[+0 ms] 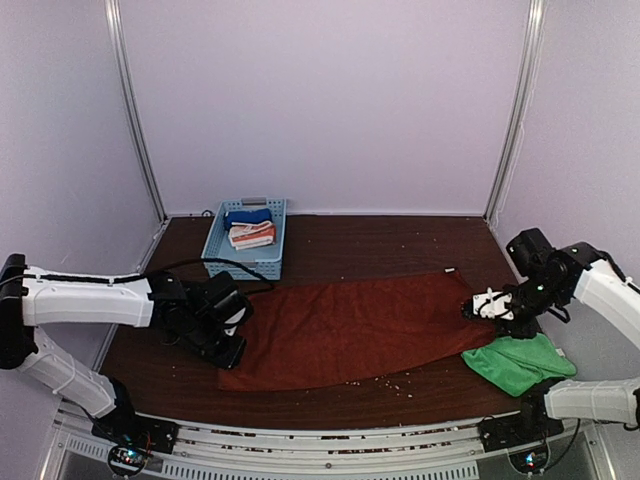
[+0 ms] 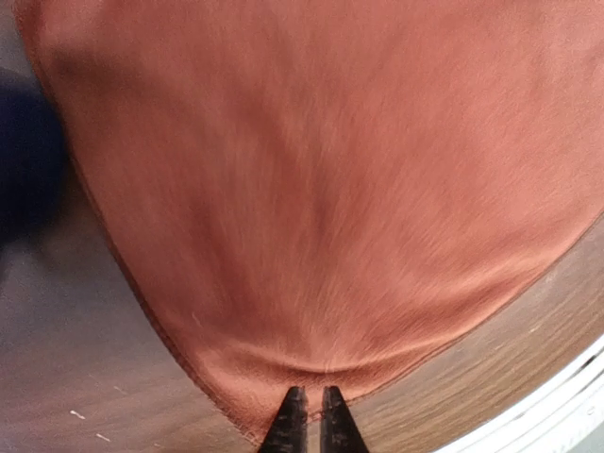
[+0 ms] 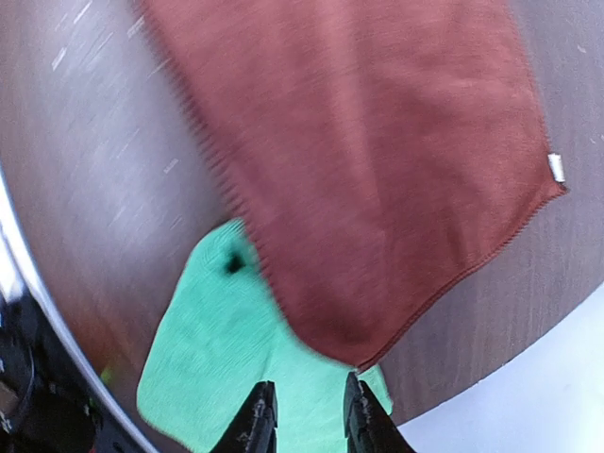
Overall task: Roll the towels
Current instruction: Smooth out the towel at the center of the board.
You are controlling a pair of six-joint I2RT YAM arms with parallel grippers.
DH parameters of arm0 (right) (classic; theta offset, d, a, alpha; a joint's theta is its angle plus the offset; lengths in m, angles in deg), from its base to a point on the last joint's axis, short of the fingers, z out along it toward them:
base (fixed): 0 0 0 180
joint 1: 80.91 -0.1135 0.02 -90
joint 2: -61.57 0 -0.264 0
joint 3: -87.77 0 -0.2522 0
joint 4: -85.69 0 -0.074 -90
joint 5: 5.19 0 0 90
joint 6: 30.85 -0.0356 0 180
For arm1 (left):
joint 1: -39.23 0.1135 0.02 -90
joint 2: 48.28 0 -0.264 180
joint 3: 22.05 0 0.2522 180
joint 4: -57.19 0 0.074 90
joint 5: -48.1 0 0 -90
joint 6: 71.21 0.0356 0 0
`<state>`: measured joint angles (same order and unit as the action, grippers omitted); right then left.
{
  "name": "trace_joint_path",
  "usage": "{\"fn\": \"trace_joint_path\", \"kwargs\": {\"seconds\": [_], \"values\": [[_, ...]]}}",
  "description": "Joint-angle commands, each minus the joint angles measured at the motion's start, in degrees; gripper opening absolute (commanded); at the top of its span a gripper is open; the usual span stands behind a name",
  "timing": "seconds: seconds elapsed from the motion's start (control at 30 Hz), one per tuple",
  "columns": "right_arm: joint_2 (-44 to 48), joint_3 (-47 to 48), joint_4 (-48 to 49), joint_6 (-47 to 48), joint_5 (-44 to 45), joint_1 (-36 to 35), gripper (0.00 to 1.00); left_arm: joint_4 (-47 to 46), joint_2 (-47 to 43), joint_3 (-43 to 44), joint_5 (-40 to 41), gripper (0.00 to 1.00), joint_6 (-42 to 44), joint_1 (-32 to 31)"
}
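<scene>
rust towel (image 1: 350,325) lies flat across the middle of the dark wood table (image 1: 400,240), a long soft rectangle running 9 to 3 o'clock, with its small white tag (image 1: 449,269) at the far right corner. left gripper (image 2: 310,392) moves above the 9 o'clock end, fingers opening from a slit over the near corner, nothing pinched between them. right gripper (image 3: 307,385) hovers just off the 3 o'clock corner, fingers parted, nothing between them. green towel (image 1: 520,362) is bunched at 4 o'clock – fuzzy, with the rust corner overlapping its edge. blue slatted basket (image 1: 215,240) at 11 o'clock holds a blue cloth (image 1: 247,216) and a striped cloth (image 1: 251,235). a wide strip of wood runs between the towel's far edge and the back wall (image 1: 330,100) – pale specks (image 1: 395,378) dot the near side.
</scene>
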<state>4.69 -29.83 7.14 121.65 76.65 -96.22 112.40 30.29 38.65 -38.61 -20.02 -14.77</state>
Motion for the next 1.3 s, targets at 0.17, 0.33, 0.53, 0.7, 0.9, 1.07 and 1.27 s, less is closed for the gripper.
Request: {"fn": "trace_joint_path", "kwargs": {"seconds": [0.17, 0.33, 0.53, 0.7, 0.9, 1.07, 1.27], "values": [[-22.7, 16.7, 20.2, -25.3, -5.4, 7.0, 0.31, -1.4, 6.7, 14.2, 7.3, 0.53, 7.0, 9.9], [-34.2, 22.8, 24.8, -29.4, -4.7, 7.9, 0.33, -7.8, 14.7, 18.2, 5.2, 0.51, 10.7, 13.5], [-45.1, 26.8, 28.3, -30.8, -3.2, 8.3, 0.33, -9.1, 24.4, 22.4, 9.8, 0.51, 13.5, 16.3], [-48.7, 28.9, 29.0, -32.4, -6.4, 8.3, 0.33, -10.3, 23.9, 19.0, 9.9, 0.51, 13.2, 18.2], [-48.9, 29.3, 29.6, -33.2, -6.5, 8.3, 0.34, -11.6, 19.9, 12.9, 10.5, 0.51, 12.3, 22.0], [-48.7, 28.2, 30.6, -33.5, -4.3, 8.3, 0.33, -10.0, 16.5, 9.9, 12.5, 0.51, 12.2, 23.9], [-48.5, 27.4, 30.9, -33.9, -3.4, 8.3, 0.33, -12.1, 12.1, 8.1, 9.9, 0.52, 14.0, 24.2]]}}
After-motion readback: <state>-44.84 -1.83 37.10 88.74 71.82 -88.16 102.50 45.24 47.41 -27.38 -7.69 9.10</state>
